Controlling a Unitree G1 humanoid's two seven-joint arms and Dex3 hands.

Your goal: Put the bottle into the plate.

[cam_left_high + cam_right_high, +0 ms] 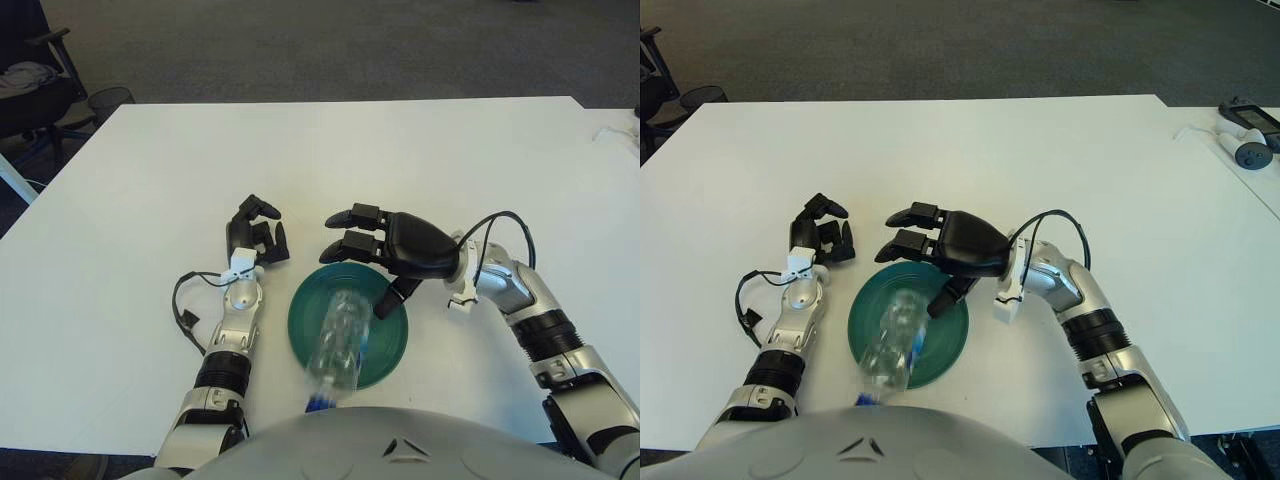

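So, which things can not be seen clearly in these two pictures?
- Bottle: blurred in both views; its cap end is cut off by the robot's torso.
- Plate: middle hidden under the bottle.
- Right hand: thumb partly hidden beneath the palm.
- Left hand: fingers curled, inner side unseen.

Bright, even overhead light fills both views. The white counter shows mild glare and only faint, soft shadows. The bottle is smeared with motion blur; everything else is sharp.
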